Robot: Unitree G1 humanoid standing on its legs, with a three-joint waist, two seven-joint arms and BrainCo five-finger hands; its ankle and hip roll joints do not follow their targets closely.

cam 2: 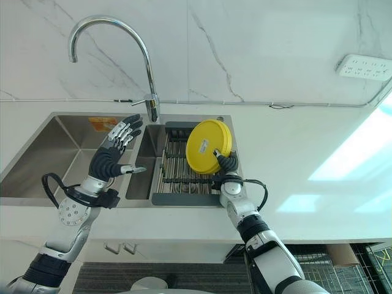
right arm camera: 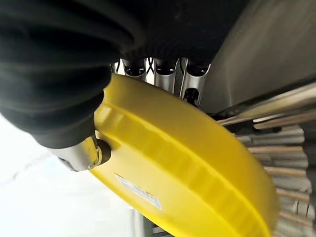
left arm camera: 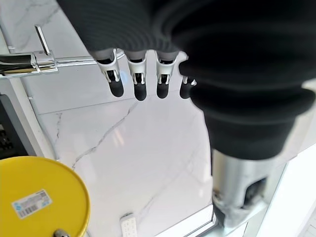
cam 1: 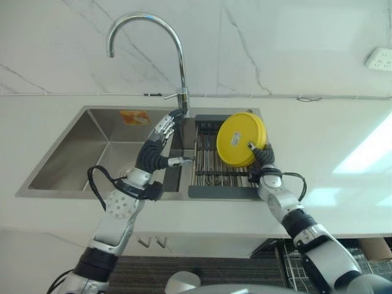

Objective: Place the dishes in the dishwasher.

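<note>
Left eye view: my right hand [cam 1: 262,154] pinches the yellow plate [cam 1: 241,138], tilted on edge over the rack [cam 1: 211,166] in the sink [cam 1: 92,131]. Left hand [cam 1: 160,142] hovers spread wide, holding nothing. Pickup step; next I judge it needs lifting clear toward the dishwasher.

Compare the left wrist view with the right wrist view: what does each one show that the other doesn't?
The left wrist view alone shows the left hand with straight fingers, holding nothing, the faucet and the marble wall. The right wrist view alone shows the right hand pinching the yellow plate between thumb and fingers, above the ribbed drying rack. Both views show the yellow plate and the label on its underside.
</note>
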